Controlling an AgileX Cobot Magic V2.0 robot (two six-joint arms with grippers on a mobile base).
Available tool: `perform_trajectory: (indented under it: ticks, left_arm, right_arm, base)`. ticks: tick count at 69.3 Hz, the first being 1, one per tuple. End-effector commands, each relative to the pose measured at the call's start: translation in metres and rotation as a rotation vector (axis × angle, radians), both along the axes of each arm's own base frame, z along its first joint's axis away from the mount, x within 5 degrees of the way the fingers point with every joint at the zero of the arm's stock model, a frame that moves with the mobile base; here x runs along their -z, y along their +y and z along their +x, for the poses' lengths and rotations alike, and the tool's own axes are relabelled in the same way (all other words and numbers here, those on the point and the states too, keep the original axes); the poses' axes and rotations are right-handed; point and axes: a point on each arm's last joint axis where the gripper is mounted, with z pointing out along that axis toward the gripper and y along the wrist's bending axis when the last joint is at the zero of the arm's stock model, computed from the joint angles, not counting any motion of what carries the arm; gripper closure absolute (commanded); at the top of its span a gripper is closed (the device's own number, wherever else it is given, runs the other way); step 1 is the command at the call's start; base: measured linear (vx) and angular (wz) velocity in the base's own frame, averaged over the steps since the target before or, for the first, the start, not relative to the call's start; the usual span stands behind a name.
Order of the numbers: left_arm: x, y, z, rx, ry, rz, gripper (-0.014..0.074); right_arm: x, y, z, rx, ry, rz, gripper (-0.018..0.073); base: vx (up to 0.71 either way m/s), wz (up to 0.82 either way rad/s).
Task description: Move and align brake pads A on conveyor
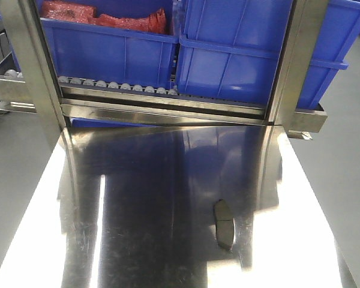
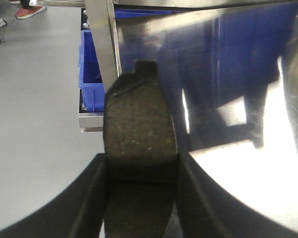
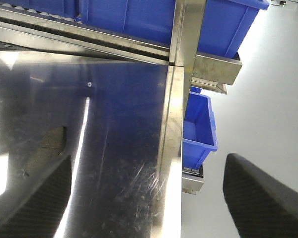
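Brake pad A (image 2: pixel 139 124) is pinched in my left gripper (image 2: pixel 141 167) at the steel table (image 1: pixel 138 198) edge. Second pad (image 1: pixel 224 225) lies flat on the table. Right gripper (image 3: pixel 149 198) is spread wide. Behind the table, a blue bin (image 1: pixel 108 54) holds red material (image 1: pixel 102 15).

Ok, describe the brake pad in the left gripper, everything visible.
The brake pad is a flat curved oblong with a dull, speckled brown-grey friction face toward the left wrist camera. A black backing-plate tab sticks out at its far end. A darker band crosses it at fingertip level, possibly its groove. The left gripper clamps its long edges between black fingers. It points away over the steel table's left edge; it is not touching the table.
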Motion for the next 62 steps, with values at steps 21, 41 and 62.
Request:
perform_trajectory:
  ticks: [21, 41, 62]
  left_arm:
    - [-0.0143, -0.0009, 0.0037, 0.005, -0.108, -0.012, 0.0603]
    - [-0.0143, -0.0009, 0.0037, 0.005, -0.108, -0.012, 0.0603]
    - [-0.0142, -0.0009, 0.0036, 0.005, -0.107, -0.012, 0.0603]
  right_arm:
    - [-0.0135, -0.0003, 0.0022, 0.002, -0.085, -0.007, -0.0029]
    - [-0.0136, -0.0003, 0.0022, 0.002, -0.086, -0.008, -0.0029]
    - [-0.0136, -0.0003, 0.0022, 0.002, -0.086, -0.007, -0.0029]
  base:
    - [0.00, 0.00]
    - [0.00, 0.00]
    - [0.00, 0.00]
